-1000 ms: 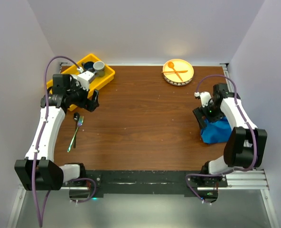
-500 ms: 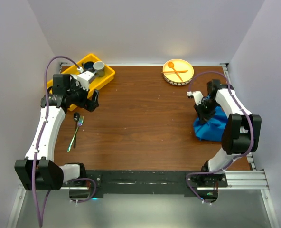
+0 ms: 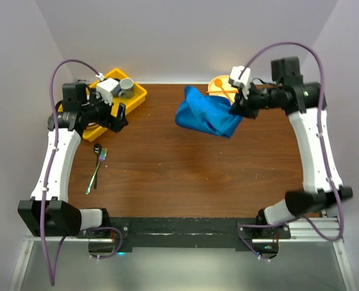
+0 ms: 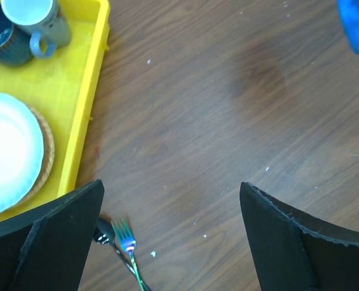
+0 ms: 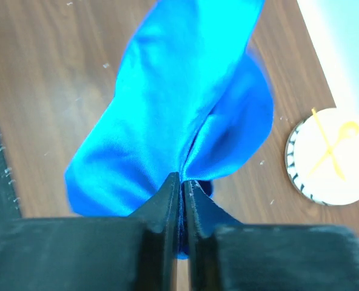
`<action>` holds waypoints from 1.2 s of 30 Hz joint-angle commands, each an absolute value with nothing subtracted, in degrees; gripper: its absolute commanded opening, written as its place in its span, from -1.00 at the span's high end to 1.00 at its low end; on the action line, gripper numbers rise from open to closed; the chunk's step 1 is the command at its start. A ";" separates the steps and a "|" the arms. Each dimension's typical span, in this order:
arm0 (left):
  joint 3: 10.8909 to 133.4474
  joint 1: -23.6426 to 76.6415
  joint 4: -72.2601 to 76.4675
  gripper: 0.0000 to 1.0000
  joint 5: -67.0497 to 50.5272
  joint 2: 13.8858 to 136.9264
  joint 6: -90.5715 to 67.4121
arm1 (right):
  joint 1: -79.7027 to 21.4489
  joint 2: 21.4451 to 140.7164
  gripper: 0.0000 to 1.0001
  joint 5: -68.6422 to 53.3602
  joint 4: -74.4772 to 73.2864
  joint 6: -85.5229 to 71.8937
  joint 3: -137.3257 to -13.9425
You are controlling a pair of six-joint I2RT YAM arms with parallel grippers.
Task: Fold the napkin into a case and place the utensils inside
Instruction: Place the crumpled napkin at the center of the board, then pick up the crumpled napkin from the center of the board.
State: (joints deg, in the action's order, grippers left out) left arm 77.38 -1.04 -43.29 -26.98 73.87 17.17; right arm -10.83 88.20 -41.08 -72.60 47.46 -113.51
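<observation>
The bright blue napkin point(image 3: 206, 114) hangs bunched above the far middle of the table, and it fills the right wrist view point(image 5: 173, 103). My right gripper point(image 3: 235, 109) point(image 5: 182, 180) is shut on its edge, the cloth pinched between the two black fingers. The metal spoon and fork point(image 3: 97, 165) lie crossed on the wood at the left; the fork's tines point(image 4: 124, 233) show between my left fingers. My left gripper point(image 3: 120, 117) point(image 4: 170, 236) hovers open above them, near the yellow tray, holding nothing.
A yellow tray point(image 3: 137, 97) point(image 4: 88, 103) at the back left holds a grey mug point(image 4: 37, 18), a dark cup point(image 4: 6, 39) and a white plate point(image 4: 6, 151). A round plate point(image 3: 219, 85) point(image 5: 331, 157) with an orange plastic spoon and fork sits at the back, partly behind the right gripper.
My right arm swung from the right edge up to the far middle, lifting the napkin off the table with it. The left gripper shifted slightly toward the tray.
</observation>
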 commanded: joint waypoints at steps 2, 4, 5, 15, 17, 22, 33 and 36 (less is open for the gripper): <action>76.12 -0.79 -43.24 -1.00 -34.27 73.04 20.47 | -10.46 79.90 -0.68 -30.30 -67.08 44.74 -91.97; 74.54 -0.70 -44.29 -1.00 -35.51 73.47 23.81 | -9.41 80.68 -0.90 -23.76 -61.99 44.39 -82.64; 74.10 -0.70 -44.64 -1.00 -35.51 73.65 24.95 | -8.45 81.21 -0.93 -23.38 -61.88 44.99 -80.88; 66.10 3.68 -40.63 -0.98 -42.19 77.33 32.10 | -6.94 88.85 -0.65 -31.10 -66.00 44.21 -78.92; 66.09 7.63 -37.63 -0.71 -40.79 80.85 30.16 | -6.86 91.48 -0.59 -31.81 -66.01 43.07 -78.93; 70.47 13.62 -30.50 -0.23 -33.84 93.82 23.04 | -6.94 97.28 -0.34 -32.61 -64.34 38.42 -78.57; 79.53 19.68 -22.06 -0.61 -21.98 110.98 14.33 | -8.35 107.12 -0.23 -29.01 -60.30 30.85 -77.52; 82.35 20.04 -21.36 -0.55 -20.65 115.12 12.83 | -8.44 108.72 0.13 -28.83 -60.64 31.02 -77.26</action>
State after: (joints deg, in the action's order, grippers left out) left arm 77.78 19.38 -26.06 -24.84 110.87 16.47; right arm -7.94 106.89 -29.93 -61.47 33.17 -76.79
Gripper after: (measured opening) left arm 0.798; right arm 0.562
